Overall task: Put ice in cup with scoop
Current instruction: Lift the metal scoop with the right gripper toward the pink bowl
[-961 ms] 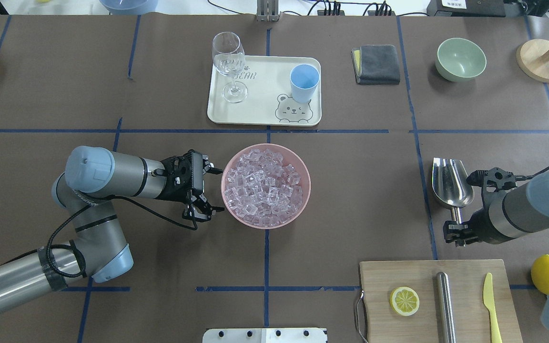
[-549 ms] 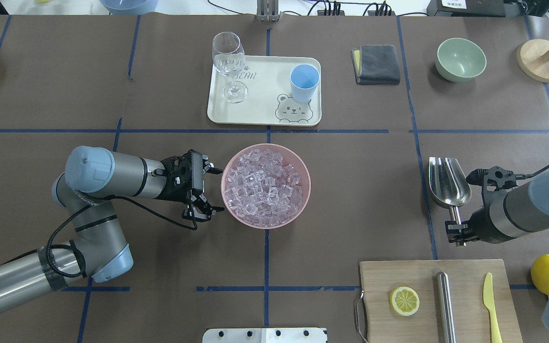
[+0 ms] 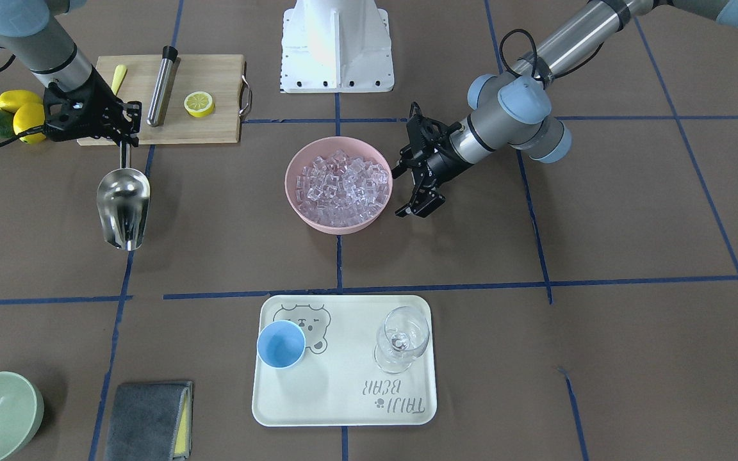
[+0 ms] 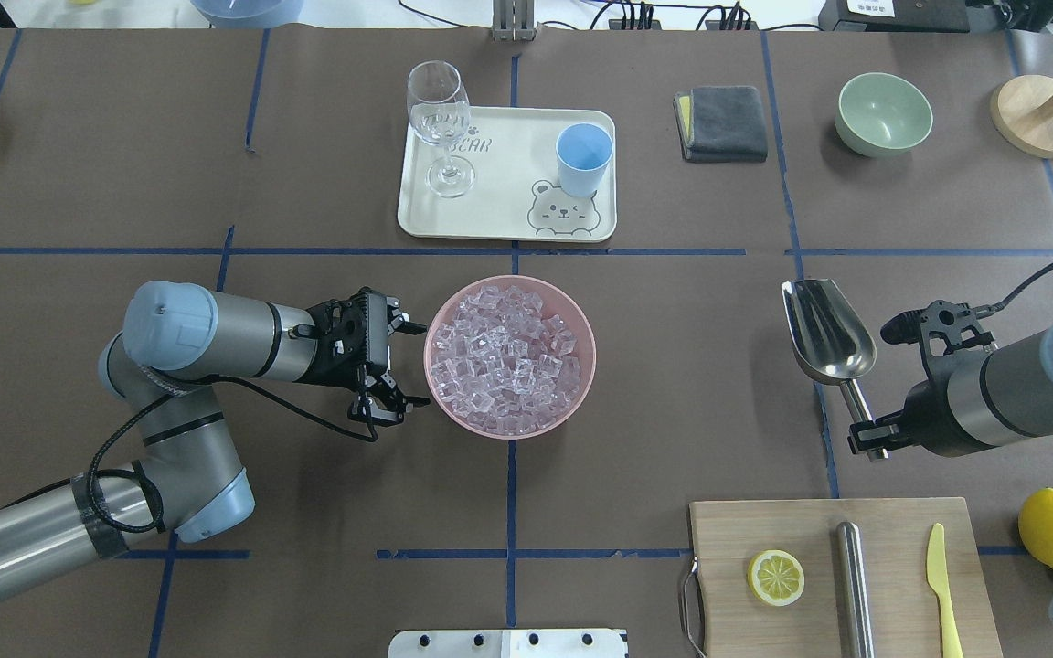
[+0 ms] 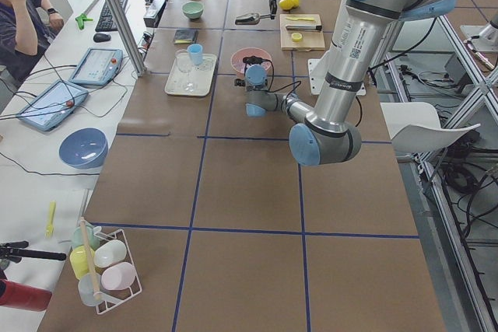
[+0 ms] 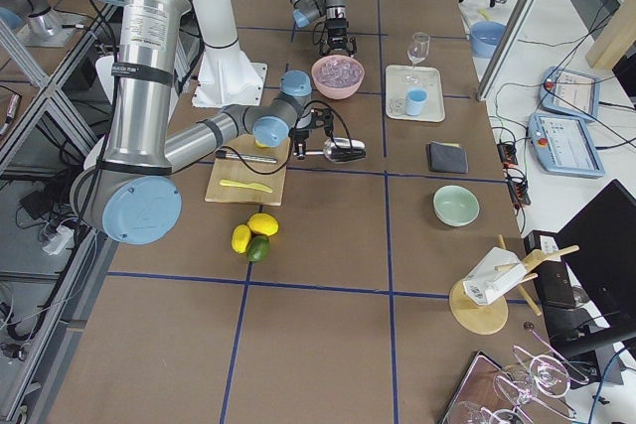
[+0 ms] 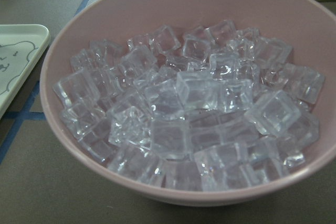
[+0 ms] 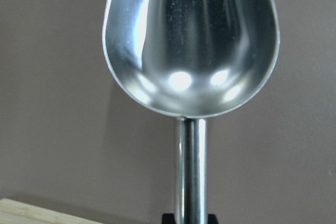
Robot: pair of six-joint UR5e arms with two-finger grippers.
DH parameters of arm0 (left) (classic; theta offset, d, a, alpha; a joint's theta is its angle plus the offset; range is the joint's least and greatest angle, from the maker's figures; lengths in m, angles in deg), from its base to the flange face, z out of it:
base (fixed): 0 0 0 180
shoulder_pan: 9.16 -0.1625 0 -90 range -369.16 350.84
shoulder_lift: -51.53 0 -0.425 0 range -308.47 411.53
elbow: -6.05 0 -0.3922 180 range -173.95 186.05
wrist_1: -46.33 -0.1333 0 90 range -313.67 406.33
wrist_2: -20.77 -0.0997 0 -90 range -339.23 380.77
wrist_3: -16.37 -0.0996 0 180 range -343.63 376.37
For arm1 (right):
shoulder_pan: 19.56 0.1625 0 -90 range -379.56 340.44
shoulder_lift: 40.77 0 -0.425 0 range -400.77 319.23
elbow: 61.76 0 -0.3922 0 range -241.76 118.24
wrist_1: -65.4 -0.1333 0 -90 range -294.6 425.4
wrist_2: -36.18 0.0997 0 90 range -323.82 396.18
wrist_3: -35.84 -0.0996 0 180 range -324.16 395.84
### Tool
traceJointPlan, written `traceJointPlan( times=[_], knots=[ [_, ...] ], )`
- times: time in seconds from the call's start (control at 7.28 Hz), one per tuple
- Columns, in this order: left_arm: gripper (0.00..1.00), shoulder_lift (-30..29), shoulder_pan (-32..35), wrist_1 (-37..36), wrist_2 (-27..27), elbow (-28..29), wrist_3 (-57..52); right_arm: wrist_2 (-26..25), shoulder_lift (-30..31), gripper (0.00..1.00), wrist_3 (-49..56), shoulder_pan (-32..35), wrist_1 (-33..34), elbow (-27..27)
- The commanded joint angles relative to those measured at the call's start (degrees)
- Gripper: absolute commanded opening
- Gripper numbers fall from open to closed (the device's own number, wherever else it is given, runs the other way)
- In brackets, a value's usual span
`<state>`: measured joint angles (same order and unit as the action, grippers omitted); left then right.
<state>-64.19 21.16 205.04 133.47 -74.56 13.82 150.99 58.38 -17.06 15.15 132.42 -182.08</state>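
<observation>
The ice [image 4: 504, 361] fills a pink bowl [image 4: 581, 384] at the table's middle; it also shows in the left wrist view [image 7: 189, 108] and the front view [image 3: 340, 182]. My left gripper [image 4: 412, 364] is open and empty just left of the bowl's rim, seen also in the front view [image 3: 402, 191]. My right gripper [image 4: 869, 437] is shut on the thin handle of the steel scoop [image 4: 828, 334], held empty above the table at the right; its bowl fills the right wrist view [image 8: 191, 40]. The light-blue cup [image 4: 583, 157] stands empty on the cream tray [image 4: 499, 219].
A wine glass [image 4: 440, 119] stands on the tray's left side. A cutting board [image 4: 728, 603] with a lemon slice [image 4: 775, 578], steel cylinder [image 4: 853, 585] and yellow knife [image 4: 941, 585] lies near my right arm. A grey cloth [image 4: 726, 123] and green bowl [image 4: 883, 114] sit at the far right.
My right gripper has carried the scoop to the left and a little away from me, and turned it so its bowl angles leftward. The left arm has not moved.
</observation>
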Motion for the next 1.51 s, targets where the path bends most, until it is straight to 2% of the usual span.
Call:
traceJointPlan(
  times=[0.0, 0.14, 0.55, 0.69, 0.96, 1.37],
  knots=[
    [1.0, -0.03, 0.0, 0.11, -0.02, 0.02, 0.09, -0.03, -2.28, 0.0, 16.17, 1.32, 0.82, -0.27],
    [1.0, 0.06, 0.0, 0.02, -0.02, 0.02, 0.09, 0.15, -6.3, 0.0, 24.51, 3.06, 7.36, -0.79],
    [1.0, 0.14, 0.0, 0.11, -0.02, 0.11, 0.09, -0.02, -24.82, 0.0, 36.66, 2.99, 31.25, -1.15],
    [1.0, 0.23, 0.0, 0.11, -0.02, 0.11, 0.09, -0.03, -28.36, 0.0, 41.16, 4.65, 35.85, -1.24],
    [1.0, 0.32, 0.0, 0.11, 0.07, 0.19, 0.09, 0.33, -36.53, 0.0, 44.96, 4.49, 49.98, -2.11],
    [1.0, 0.23, 0.0, 0.11, -0.02, 0.11, 0.09, -0.11, -43.66, 0.0, 50.59, 2.83, 65.02, -3.08]
  ],
)
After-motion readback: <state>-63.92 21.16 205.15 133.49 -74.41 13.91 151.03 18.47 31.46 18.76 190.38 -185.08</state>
